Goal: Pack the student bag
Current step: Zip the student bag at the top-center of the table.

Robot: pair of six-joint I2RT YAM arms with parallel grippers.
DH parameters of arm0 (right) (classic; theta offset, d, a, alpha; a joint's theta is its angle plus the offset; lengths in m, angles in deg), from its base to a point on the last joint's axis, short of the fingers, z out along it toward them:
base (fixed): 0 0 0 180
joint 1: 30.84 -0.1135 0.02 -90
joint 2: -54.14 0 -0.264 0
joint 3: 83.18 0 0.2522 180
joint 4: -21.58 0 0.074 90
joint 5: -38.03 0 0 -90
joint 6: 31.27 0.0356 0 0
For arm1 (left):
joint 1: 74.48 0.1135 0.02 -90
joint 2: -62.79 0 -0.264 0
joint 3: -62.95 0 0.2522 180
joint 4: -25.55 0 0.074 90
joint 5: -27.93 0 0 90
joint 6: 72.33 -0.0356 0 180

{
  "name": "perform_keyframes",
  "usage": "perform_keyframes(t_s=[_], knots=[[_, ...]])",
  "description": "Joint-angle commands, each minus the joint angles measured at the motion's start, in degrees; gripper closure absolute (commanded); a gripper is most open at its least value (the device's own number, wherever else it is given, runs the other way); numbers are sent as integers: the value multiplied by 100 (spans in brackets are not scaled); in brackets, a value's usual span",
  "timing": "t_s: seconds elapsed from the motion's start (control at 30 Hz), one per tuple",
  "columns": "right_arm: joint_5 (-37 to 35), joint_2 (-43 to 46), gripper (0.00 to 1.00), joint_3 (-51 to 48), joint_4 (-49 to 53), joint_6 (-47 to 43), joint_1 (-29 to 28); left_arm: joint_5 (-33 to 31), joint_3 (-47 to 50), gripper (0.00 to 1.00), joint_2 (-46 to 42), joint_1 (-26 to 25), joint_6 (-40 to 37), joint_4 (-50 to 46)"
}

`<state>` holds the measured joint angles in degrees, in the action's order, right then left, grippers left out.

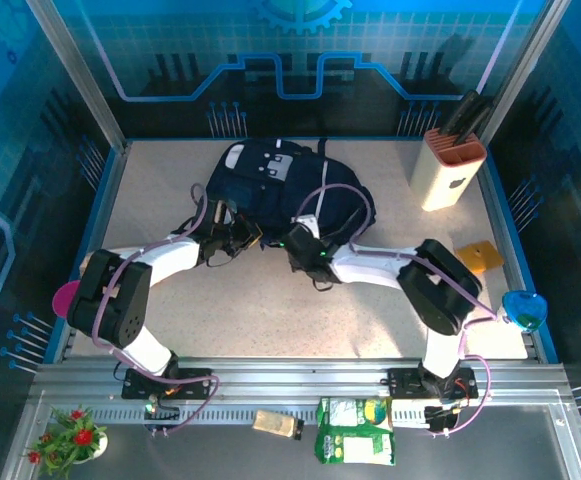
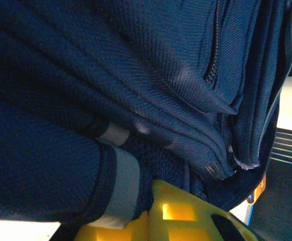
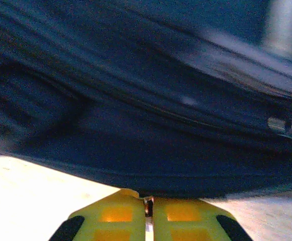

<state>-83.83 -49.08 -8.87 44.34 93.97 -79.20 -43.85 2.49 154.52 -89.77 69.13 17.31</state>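
Pinching the student bag [image 1: 270, 172] with the left gripper [image 1: 233, 237] — shut tight at its near hem with the right gripper [image 1: 298, 246]; stretched straight away from both.

A dark navy backpack [image 1: 270, 185] lies at the upper centre of the speckled table [image 1: 270, 320]. Both arms reach in from below, and the left gripper [image 1: 232, 237] and right gripper [image 1: 297, 245] meet its lower edge. A knife block [image 1: 448, 170] stands upper right. Green packets [image 1: 355, 430] lie bottom centre.
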Motion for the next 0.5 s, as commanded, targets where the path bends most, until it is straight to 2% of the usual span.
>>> perform_keyframes(t_s=[0.0, 0.27, 0.37, 0.47], knots=[[-445, 422, 91, -499, 27, -277, 379, 7, -238, 100, -161, 18, -253, -171], [-208, 794, 94, -857, 72, -523, 1158, -79, -499, 100, 10, 51, -405, -325], [204, 765, 96, -760, -6, -849, 1258, -116, -657, 100, 103, 120, -508, -419], [911, 686, 100, -574, -47, -1205, 1256, -127, -869, 100, 255, 262, -672, -515]])
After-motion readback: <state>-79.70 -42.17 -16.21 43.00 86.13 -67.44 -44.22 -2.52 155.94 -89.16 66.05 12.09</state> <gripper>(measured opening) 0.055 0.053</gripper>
